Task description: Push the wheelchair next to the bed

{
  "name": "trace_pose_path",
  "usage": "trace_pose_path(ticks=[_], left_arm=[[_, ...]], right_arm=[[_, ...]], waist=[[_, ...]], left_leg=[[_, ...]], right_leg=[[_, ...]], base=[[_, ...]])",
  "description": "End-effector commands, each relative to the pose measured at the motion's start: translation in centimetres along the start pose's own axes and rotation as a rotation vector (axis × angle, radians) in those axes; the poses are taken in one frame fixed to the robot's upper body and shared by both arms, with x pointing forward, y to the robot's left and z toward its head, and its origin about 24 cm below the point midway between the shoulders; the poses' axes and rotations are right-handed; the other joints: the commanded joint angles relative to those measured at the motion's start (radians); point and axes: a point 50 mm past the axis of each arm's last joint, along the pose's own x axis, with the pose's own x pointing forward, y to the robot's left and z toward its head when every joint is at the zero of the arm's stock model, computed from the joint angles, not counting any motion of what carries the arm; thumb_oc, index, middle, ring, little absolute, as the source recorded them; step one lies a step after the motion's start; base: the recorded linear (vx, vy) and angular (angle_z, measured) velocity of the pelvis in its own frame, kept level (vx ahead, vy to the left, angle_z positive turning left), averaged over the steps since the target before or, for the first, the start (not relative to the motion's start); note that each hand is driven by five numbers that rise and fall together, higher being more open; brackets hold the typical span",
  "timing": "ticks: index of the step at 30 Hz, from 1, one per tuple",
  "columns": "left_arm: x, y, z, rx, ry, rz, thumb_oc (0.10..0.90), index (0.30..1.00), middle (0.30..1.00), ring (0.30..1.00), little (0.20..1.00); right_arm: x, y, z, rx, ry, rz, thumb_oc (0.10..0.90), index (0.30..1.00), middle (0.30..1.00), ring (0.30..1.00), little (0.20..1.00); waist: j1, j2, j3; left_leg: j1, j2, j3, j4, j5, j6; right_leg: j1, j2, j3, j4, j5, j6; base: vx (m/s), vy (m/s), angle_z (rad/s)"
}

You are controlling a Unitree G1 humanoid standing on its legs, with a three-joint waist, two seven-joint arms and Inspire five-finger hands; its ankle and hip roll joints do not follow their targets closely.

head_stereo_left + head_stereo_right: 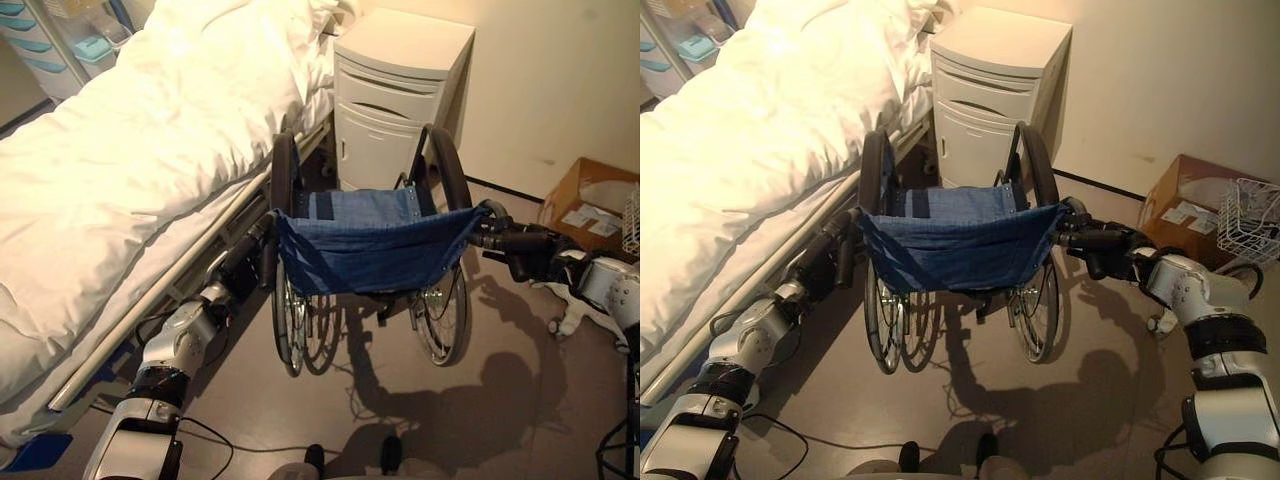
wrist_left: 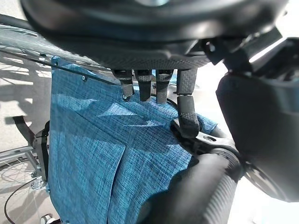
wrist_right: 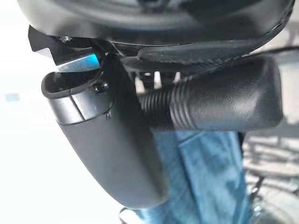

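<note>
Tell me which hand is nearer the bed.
Left. The left hand is open at the wheelchair's handle right beside the bed; the right hand is open at the other handle, a chair-width further away.

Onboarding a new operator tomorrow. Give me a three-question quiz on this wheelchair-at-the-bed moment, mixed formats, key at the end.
1. True or false: the wheelchair stands with the bed on the robot's left.
2. What stands straight ahead of the wheelchair, against the wall? A) white cabinet B) cardboard box C) wire basket
3. Fill in: the left hand and right hand are each open at a push ____ of the wheelchair.

Key:
1. True
2. A
3. handle
</note>
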Motion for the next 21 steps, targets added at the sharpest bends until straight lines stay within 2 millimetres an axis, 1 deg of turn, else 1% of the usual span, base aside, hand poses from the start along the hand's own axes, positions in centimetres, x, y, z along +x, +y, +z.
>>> trace_pose_path(ticks=[1, 2, 3, 4, 6, 7, 9, 10, 11, 12, 13, 14, 17, 18, 19, 21], left_arm=[[-5.9, 8.5, -8.2, -0.068, 0.327, 0.422, 0.800, 0.900, 0.900, 0.900, 0.900], [-5.9, 8.5, -8.2, -0.068, 0.327, 0.421, 0.800, 0.900, 0.900, 0.900, 0.900], [-6.1, 8.6, -8.6, -0.085, 0.324, 0.421, 0.800, 0.900, 0.900, 0.900, 0.900], [-6.6, 8.7, -9.4, -0.117, 0.326, 0.421, 0.800, 0.900, 0.900, 0.900, 0.900], [-6.8, 8.7, -10.0, -0.132, 0.331, 0.421, 0.800, 0.900, 0.900, 0.900, 0.900], [-6.9, 8.3, -10.8, -0.139, 0.346, 0.411, 0.800, 0.900, 0.900, 0.900, 0.900], [-7.0, 7.9, -11.4, -0.144, 0.356, 0.401, 0.800, 0.900, 0.900, 0.900, 0.900], [-7.2, 7.5, -12.2, -0.155, 0.367, 0.391, 0.800, 0.900, 0.900, 0.900, 0.900], [-7.2, 7.5, -12.3, -0.156, 0.367, 0.390, 0.800, 0.900, 0.900, 0.900, 0.900], [-7.3, 7.3, -12.7, -0.167, 0.370, 0.385, 0.800, 0.900, 0.900, 0.900, 0.900], [-7.6, 7.1, -13.4, -0.180, 0.381, 0.377, 0.800, 0.900, 0.900, 0.900, 0.900], [-7.7, 6.9, -13.7, -0.189, 0.386, 0.372, 0.800, 0.900, 0.900, 0.900, 0.900], [-7.5, 6.3, -14.0, -0.206, 0.389, 0.364, 0.800, 0.900, 0.900, 0.900, 0.900], [-7.4, 6.0, -14.1, -0.213, 0.386, 0.363, 0.800, 0.900, 0.900, 0.900, 0.900], [-7.3, 5.9, -14.2, -0.222, 0.377, 0.362, 0.800, 0.900, 0.900, 0.900, 0.900], [-7.3, 5.6, -14.3, -0.234, 0.365, 0.349, 0.800, 0.900, 0.900, 0.900, 0.900]], right_arm=[[-3.1, -1.3, 6.7, 0.097, -0.323, 0.073, 0.800, 0.900, 0.900, 0.900, 0.900], [-3.1, -1.4, 6.7, 0.098, -0.323, 0.072, 0.800, 0.900, 0.900, 0.900, 0.900], [-3.2, -1.3, 6.5, 0.161, -0.327, 0.130, 0.800, 0.900, 0.900, 0.900, 0.900], [-3.3, -0.6, 6.3, 0.238, -0.338, 0.227, 0.800, 0.900, 0.900, 0.900, 0.900], [-3.2, 0.0, 6.1, 0.283, -0.343, 0.292, 0.800, 0.900, 0.900, 0.900, 0.900], [-3.0, 0.3, 5.4, 0.304, -0.322, 0.310, 0.800, 0.900, 0.900, 0.900, 0.900], [-2.9, 0.0, 4.9, 0.314, -0.299, 0.297, 0.800, 0.900, 0.900, 0.900, 0.900], [-3.0, -0.8, 4.0, 0.357, -0.268, 0.313, 0.800, 0.900, 0.900, 0.900, 0.900], [-3.1, -0.9, 3.9, 0.360, -0.267, 0.315, 0.800, 0.900, 0.900, 0.900, 0.900], [-3.3, -1.2, 3.7, 0.415, -0.264, 0.330, 0.800, 0.900, 0.900, 0.900, 0.900], [-3.3, -1.9, 2.9, 0.535, -0.279, 0.334, 0.800, 0.900, 0.900, 0.900, 0.900], [-3.4, -2.6, 2.2, 0.591, -0.284, 0.313, 0.800, 0.900, 0.900, 0.900, 0.900], [-3.2, -3.8, 0.0, 0.596, -0.235, 0.213, 0.800, 0.900, 0.900, 0.900, 0.900], [-3.1, -4.4, -1.1, 0.587, -0.206, 0.184, 0.800, 0.900, 0.900, 0.900, 0.900], [-3.3, -5.1, -2.7, 0.580, -0.158, 0.164, 0.800, 0.900, 0.900, 0.900, 0.900], [-3.4, -5.8, -4.7, 0.574, -0.104, 0.140, 0.800, 0.900, 0.900, 0.900, 0.900]], waist=[[0.017, -0.089, -0.074], [0.018, -0.089, -0.075], [0.014, -0.090, -0.074], [0.010, -0.092, -0.077], [0.006, -0.095, -0.078], [0.004, -0.099, -0.079], [0.004, -0.100, -0.079], [0.004, -0.103, -0.080], [0.004, -0.103, -0.080], [0.003, -0.103, -0.080], [0.003, -0.104, -0.079], [0.003, -0.105, -0.079], [0.006, -0.108, -0.074], [0.006, -0.108, -0.070], [0.005, -0.108, -0.066], [0.006, -0.109, -0.060]], left_leg=[[-0.001, -0.032, 0.050, 0.072, -0.071, -0.006], [-0.001, -0.031, 0.050, 0.072, -0.071, -0.007], [-0.001, -0.030, 0.055, 0.072, -0.071, -0.008], [0.002, -0.029, 0.060, 0.072, -0.074, -0.007], [0.001, -0.030, 0.062, 0.076, -0.079, -0.007], [-0.001, -0.031, 0.062, 0.080, -0.083, -0.005], [-0.003, -0.031, 0.062, 0.083, -0.087, -0.004], [-0.003, -0.030, 0.066, 0.085, -0.090, -0.003], [-0.003, -0.030, 0.067, 0.086, -0.090, -0.003], [-0.003, -0.029, 0.070, 0.086, -0.089, -0.002], [-0.001, -0.028, 0.073, 0.088, -0.092, 0.000], [0.000, -0.028, 0.073, 0.089, -0.098, 0.003], [0.000, -0.030, 0.073, 0.091, -0.104, 0.007], [0.000, -0.029, 0.075, 0.092, -0.104, 0.008], [-0.002, -0.029, 0.074, 0.096, -0.104, 0.011], [-0.007, -0.031, 0.073, 0.102, -0.104, 0.013]], right_leg=[[-0.071, -0.102, 0.111, 0.043, 0.131, 0.119], [-0.071, -0.102, 0.111, 0.043, 0.131, 0.119], [-0.072, -0.101, 0.111, 0.041, 0.131, 0.118], [-0.075, -0.098, 0.113, 0.039, 0.131, 0.116], [-0.077, -0.096, 0.115, 0.040, 0.130, 0.115], [-0.081, -0.094, 0.119, 0.044, 0.129, 0.114], [-0.083, -0.093, 0.122, 0.047, 0.128, 0.114], [-0.087, -0.093, 0.121, 0.051, 0.130, 0.114], [-0.088, -0.093, 0.121, 0.051, 0.130, 0.114], [-0.088, -0.091, 0.122, 0.053, 0.128, 0.113], [-0.087, -0.090, 0.123, 0.054, 0.127, 0.112], [-0.089, -0.091, 0.124, 0.055, 0.132, 0.115], [-0.095, -0.092, 0.126, 0.059, 0.137, 0.120], [-0.099, -0.092, 0.126, 0.063, 0.140, 0.121], [-0.104, -0.091, 0.129, 0.068, 0.141, 0.121], [-0.107, -0.090, 0.132, 0.072, 0.142, 0.121]], base=[[0.01, -0.015, -0.11], [0.00, -0.009, -0.06], [0.00, -0.004, -0.04], [0.00, -0.004, -0.04], [0.00, -0.004, -0.12], [0.00, -0.004, -0.15], [0.00, 0.006, -0.13], [0.00, 0.011, -0.12], [0.00, 0.018, -0.09], [0.00, 0.022, -0.06], [0.02, 0.017, -0.05], [0.03, 0.002, -0.04], [0.00, -0.007, 0.02], [-0.01, -0.021, 0.03], [-0.02, -0.019, 0.03], [0.00, 0.000, 0.00]])
